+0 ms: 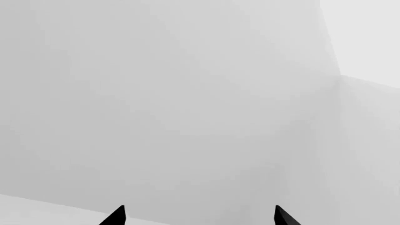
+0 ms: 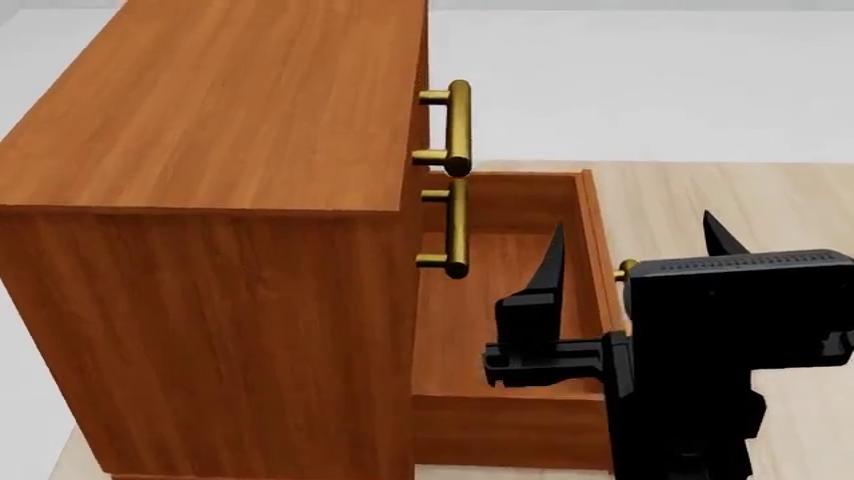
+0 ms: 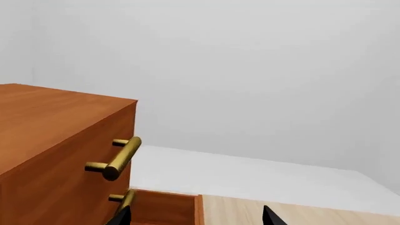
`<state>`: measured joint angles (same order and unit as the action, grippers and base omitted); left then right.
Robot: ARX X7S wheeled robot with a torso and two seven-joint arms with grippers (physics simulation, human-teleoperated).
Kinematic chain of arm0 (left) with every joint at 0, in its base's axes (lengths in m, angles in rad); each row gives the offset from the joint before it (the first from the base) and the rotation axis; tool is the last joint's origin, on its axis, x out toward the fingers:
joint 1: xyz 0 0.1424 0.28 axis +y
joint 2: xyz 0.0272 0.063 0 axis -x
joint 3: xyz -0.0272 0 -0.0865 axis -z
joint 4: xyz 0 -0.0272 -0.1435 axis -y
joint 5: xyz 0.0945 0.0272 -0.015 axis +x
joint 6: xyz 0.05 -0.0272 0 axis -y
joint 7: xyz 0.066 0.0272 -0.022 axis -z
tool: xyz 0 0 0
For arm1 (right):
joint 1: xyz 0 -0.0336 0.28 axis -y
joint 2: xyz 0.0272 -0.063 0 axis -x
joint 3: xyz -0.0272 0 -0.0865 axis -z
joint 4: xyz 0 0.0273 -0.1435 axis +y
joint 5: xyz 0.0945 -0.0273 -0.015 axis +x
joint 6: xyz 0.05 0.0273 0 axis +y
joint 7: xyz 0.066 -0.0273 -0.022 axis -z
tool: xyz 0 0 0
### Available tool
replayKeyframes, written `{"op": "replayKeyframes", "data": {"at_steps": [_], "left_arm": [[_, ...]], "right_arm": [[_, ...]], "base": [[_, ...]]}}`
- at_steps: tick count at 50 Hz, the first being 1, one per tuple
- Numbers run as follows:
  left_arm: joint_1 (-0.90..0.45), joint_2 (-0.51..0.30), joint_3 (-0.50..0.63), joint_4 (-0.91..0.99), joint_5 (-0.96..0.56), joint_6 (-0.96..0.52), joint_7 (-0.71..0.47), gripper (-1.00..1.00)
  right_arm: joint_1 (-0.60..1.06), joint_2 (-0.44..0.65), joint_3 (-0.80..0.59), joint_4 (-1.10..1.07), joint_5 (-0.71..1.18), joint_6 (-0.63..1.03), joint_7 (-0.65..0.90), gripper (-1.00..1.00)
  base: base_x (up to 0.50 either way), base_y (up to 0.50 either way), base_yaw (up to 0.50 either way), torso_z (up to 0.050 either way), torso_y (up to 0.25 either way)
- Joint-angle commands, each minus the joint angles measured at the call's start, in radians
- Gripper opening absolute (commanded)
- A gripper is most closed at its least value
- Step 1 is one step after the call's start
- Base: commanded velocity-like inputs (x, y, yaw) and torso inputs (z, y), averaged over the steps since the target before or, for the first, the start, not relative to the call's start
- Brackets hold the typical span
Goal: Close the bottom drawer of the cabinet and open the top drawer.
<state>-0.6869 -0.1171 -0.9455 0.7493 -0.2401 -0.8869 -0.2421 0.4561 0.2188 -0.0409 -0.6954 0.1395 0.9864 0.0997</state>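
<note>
Bottom drawer (image 2: 514, 300) pulled out, reddish-brown wood, interior bare.

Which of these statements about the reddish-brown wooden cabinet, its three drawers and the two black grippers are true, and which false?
1. The bottom drawer of the reddish-brown wood cabinet is pulled out. True.
2. The top drawer is pulled out. False: it sits flush with the cabinet front, with its brass bar handle sticking out.
3. The right gripper is open, over the bottom drawer. True.
4. The right gripper grips a brass handle. False: it holds nothing.
5. The left gripper faces the cabinet. False: its camera shows only pale grey walls.
</note>
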Motion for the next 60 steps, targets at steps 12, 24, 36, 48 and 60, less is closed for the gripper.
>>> {"op": "replayKeyframes", "data": {"at_steps": [12,24,36,48,60], "left_arm": [[0.004,-0.007,0.003,0.009,-0.018,-0.004,-0.014,1.0],[0.008,-0.01,0.006,0.003,-0.024,-0.001,-0.02,1.0],[0.011,-0.009,0.001,-0.002,-0.035,0.002,-0.022,1.0],[0.01,-0.013,-0.004,0.002,-0.049,0.0,-0.026,1.0],[0.015,-0.02,0.007,0.002,-0.048,0.001,-0.035,1.0]], "right_arm": [[0.007,0.008,-0.006,-0.006,0.012,-0.001,0.006,1.0],[0.046,0.011,-0.001,-0.026,0.03,0.05,0.005,1.0],[0.264,0.038,0.071,-0.08,0.071,0.315,-0.002,1.0],[0.498,0.142,0.088,-0.05,0.09,0.463,-0.039,1.0],[0.559,0.179,0.107,0.034,0.089,0.464,-0.05,1.0]], "base": [[0.27,-0.08,0.0,0.0,0.001],[0.28,-0.08,0.0,0.0,0.0],[0.24,-0.02,0.0,0.0,0.0],[0.0,0.0,0.0,0.0,0.0],[0.0,0.0,0.0,0.0,0.0]]}}
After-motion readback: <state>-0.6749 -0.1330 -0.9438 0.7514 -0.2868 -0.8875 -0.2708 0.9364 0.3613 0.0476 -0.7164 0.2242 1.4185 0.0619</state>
